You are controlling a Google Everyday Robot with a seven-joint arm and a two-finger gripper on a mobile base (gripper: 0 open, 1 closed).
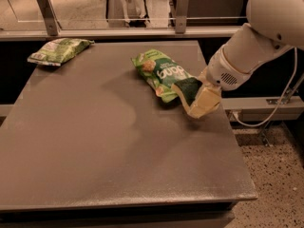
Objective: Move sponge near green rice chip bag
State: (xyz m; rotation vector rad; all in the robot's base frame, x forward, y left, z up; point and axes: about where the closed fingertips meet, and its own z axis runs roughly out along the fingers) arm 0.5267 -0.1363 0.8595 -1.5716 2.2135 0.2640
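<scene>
The green rice chip bag (161,72) lies on the dark table (118,141), right of the middle towards the back, with white lettering on it. The sponge (187,90), dark green with a pale edge, is tilted right at the bag's near right end, touching or overlapping its corner. My gripper (195,106) comes in from the right on a white arm (247,51). It is opening around the sponge, with a cream finger (205,102) against the sponge's right side. I cannot tell whether the sponge rests on the table.
A paler, flatter green bag (58,50) lies at the table's back left corner. A metal rail with posts (180,4) runs behind the table. The table's right edge (237,146) drops to a speckled floor, where a white cable (280,103) hangs.
</scene>
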